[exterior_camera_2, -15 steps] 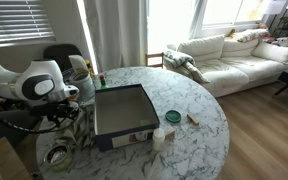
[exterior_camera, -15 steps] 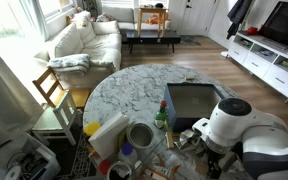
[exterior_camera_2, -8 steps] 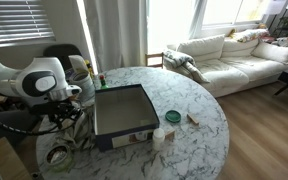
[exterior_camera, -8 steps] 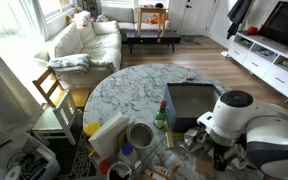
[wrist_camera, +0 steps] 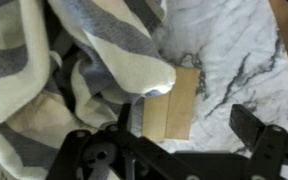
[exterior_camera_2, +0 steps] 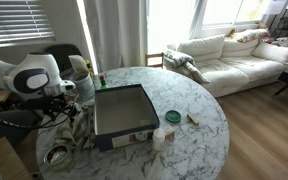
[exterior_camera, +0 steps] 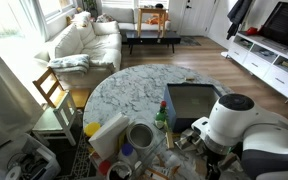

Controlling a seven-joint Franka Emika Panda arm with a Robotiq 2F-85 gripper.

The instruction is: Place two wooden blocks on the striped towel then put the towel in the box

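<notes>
Wrist view: a wooden block (wrist_camera: 174,108) lies flat on the marble worktop (wrist_camera: 234,50). The striped towel (wrist_camera: 44,90) lies crumpled just beside it. One fold overlaps the block's upper corner on that side and obstructs access there.

Exterior views: at the worktop's near edge a round tin (exterior_camera: 141,135), a yellow-and-white container (exterior_camera: 106,132) and a green bottle (exterior_camera: 162,117) stand close together. The box (exterior_camera: 196,100) sits just beyond the bottle, and the arm (exterior_camera: 234,120) covers its near corner. Past the box (exterior_camera_2: 122,108), a green lid (exterior_camera_2: 172,117) and a small wooden piece (exterior_camera_2: 193,119) lie near each other. A sofa (exterior_camera: 84,40) stands well behind the worktop.

Pincer (wrist_camera: 169,145): jaws spread wide, nothing held. The block lies between the fingers, apart from both. The finger on the towel side (wrist_camera: 82,150) sits over the cloth; contact cannot be confirmed.

Hidden items: in the first exterior view the arm and clutter conceal the pincer and towel. The small wooden piece looks like a flat block.
</notes>
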